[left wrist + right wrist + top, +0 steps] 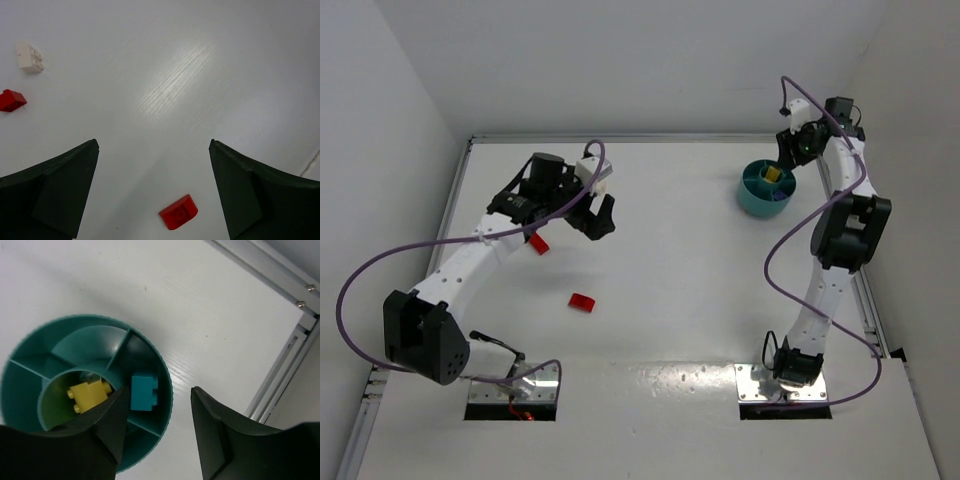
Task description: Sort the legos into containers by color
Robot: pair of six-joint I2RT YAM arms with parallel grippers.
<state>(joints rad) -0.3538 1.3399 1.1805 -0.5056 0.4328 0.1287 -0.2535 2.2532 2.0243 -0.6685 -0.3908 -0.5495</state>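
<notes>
The teal tub (766,187) stands at the back right. Seen from the right wrist, its rim (15,375) rings several compartments. A yellow lego (89,394) lies in the round middle one and a blue lego (144,392) in an outer one. My right gripper (159,388) hovers over the tub's edge, open, nothing between its fingers. My left gripper (154,144) is open above the table at the back left. A red lego (178,212) lies below the gap. Another red lego (11,100) and a white lego (30,56) lie further left. Two red legos (538,243) (582,302) show from above.
A metal rail (280,370) borders the table just right of the tub. White walls close the back and both sides. The left arm's purple cable (360,280) loops out over the left table edge.
</notes>
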